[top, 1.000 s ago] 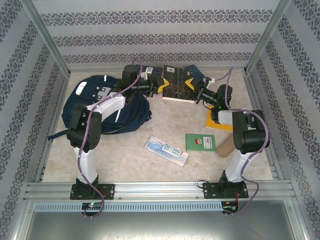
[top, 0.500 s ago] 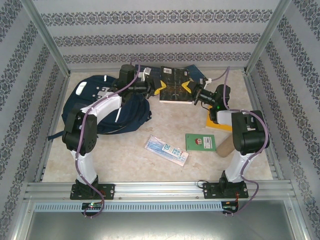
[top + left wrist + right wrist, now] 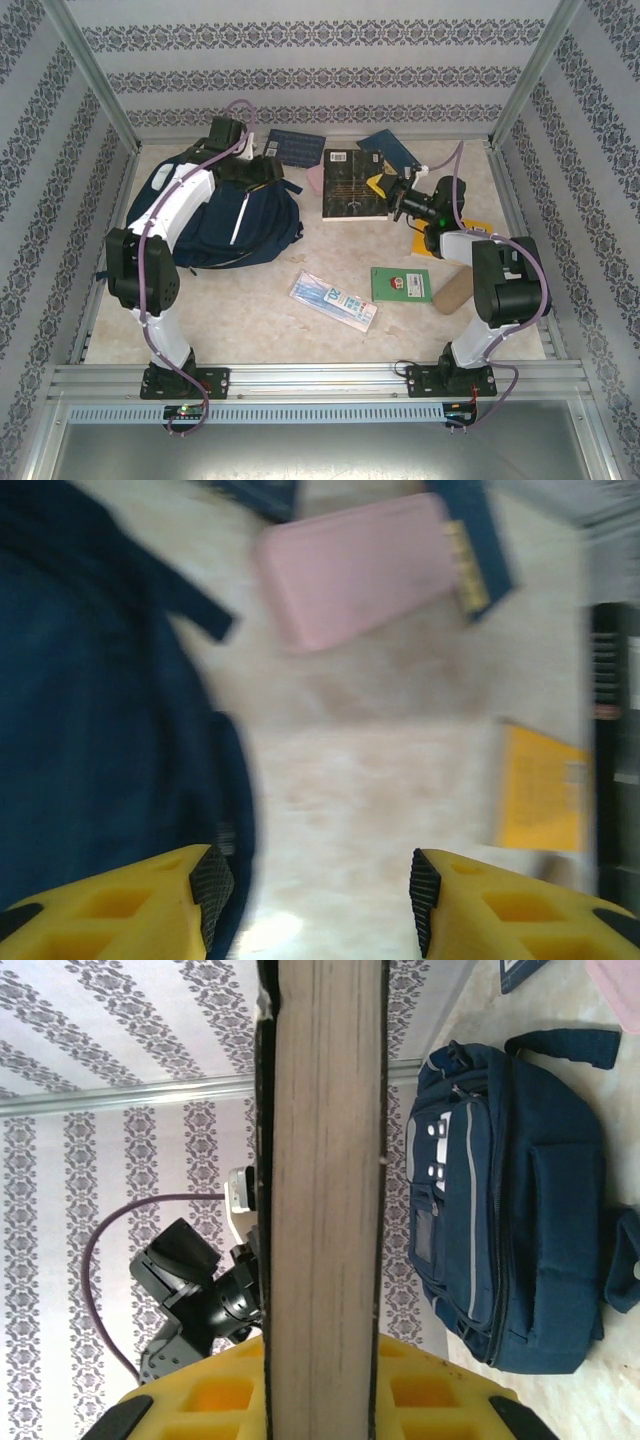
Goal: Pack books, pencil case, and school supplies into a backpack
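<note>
The black book with gold pattern (image 3: 350, 183) is held at its right edge, my right gripper (image 3: 380, 185) shut on it. In the right wrist view its page edge (image 3: 320, 1160) runs up between the yellow fingers (image 3: 220, 1400). My left gripper (image 3: 272, 172) is open and holds nothing, at the top edge of the navy backpack (image 3: 215, 215). Ahead of its fingers (image 3: 150, 900) lies the pink pencil case (image 3: 365, 570), with the backpack (image 3: 90, 730) to the left. Two dark blue books (image 3: 295, 148) (image 3: 392, 150) lie at the back. The blue-white school supplies packet (image 3: 333, 300) and green book (image 3: 400, 283) lie near the front.
A yellow-orange book (image 3: 462, 238) lies partly under my right arm, and it also appears in the left wrist view (image 3: 540, 790). A brown tube (image 3: 452, 290) lies beside the green book. Patterned walls and metal rails close the table in on three sides.
My left gripper let go of the black book, opened, and drew back left toward the backpack. The right gripper keeps the book, which has shifted slightly toward the front.
</note>
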`<state>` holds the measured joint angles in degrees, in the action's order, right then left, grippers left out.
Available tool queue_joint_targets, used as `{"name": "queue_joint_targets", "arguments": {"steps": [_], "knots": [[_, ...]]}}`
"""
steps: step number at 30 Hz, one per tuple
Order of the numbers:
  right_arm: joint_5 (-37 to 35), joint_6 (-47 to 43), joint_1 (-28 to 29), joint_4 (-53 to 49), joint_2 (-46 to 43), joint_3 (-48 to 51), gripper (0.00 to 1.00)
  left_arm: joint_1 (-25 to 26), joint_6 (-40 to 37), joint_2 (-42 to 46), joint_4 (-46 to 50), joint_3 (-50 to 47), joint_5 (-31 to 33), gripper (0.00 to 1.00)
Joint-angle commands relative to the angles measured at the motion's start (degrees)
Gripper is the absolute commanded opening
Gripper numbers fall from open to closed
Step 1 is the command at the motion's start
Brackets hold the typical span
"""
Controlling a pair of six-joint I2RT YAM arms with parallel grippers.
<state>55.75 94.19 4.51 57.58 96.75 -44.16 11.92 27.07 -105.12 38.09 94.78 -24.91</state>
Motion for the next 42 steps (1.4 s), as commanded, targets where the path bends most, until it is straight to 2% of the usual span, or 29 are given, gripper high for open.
{"name": "queue_joint_targets", "arguments": {"steps": [1, 7, 11, 15, 17, 19, 21, 24, 25, 34, 42], "knots": [[-1.51, -3.69, 1.49, 1.48, -2.29, 0.61, 0.0, 1.1, -11.0, -2.54, 11.1, -0.5, 16.42, 0.56], [-1.87, -3.75, 3.02, 1.39, -1.19, 0.09, 0.0, 4.97, -14.96, -8.0, 12.47, 0.23, 24.27, 0.63], [-1.79, -3.97, 3.78, 1.05, -1.12, -0.22, 0.0, 6.44, -15.53, -11.49, 13.7, 1.28, 30.18, 0.64], [-1.87, -4.59, 4.27, 0.34, -1.21, 0.03, 0.0, 6.93, -16.04, -14.18, 14.02, 1.66, 31.78, 0.64], [-1.87, -4.78, 4.44, 0.34, -1.21, 0.21, 0.0, 7.14, -16.48, -15.35, 14.26, 1.72, 32.43, 0.6], [-1.96, -4.81, 4.73, 0.25, -1.21, 0.4, 0.0, 7.54, -16.99, -15.98, 14.7, 1.9, 33.53, 0.5], [-2.1, -5.03, 5.05, 0.12, -1.16, 0.48, 0.0, 7.68, -17.32, -15.59, 14.98, 1.98, 34.26, 0.27], [-2.95, -5.5, 5.79, -0.35, -1.12, 0.42, 0.0, 7.76, -16.53, -13.16, 14.74, 1.96, 34.46, 0.04], [-3.2, -5.79, 5.99, -0.53, -1.04, 0.35, 0.0, 7.76, -16.15, -12.19, 15.01, 2.28, 34.61, 0.0], [-9.14, -9.58, 10.25, -2.94, -0.17, -1.22, 0.0, 7.05, -12.61, -2.54, 18.29, 8.89, 32.04, 0.0], [-13.88, -12.94, 15.9, -5.37, 3.99, -6.12, 0.0, 2.7, -9.26, 4.33, 17.07, 12.17, 20.73, 0.0]]}}
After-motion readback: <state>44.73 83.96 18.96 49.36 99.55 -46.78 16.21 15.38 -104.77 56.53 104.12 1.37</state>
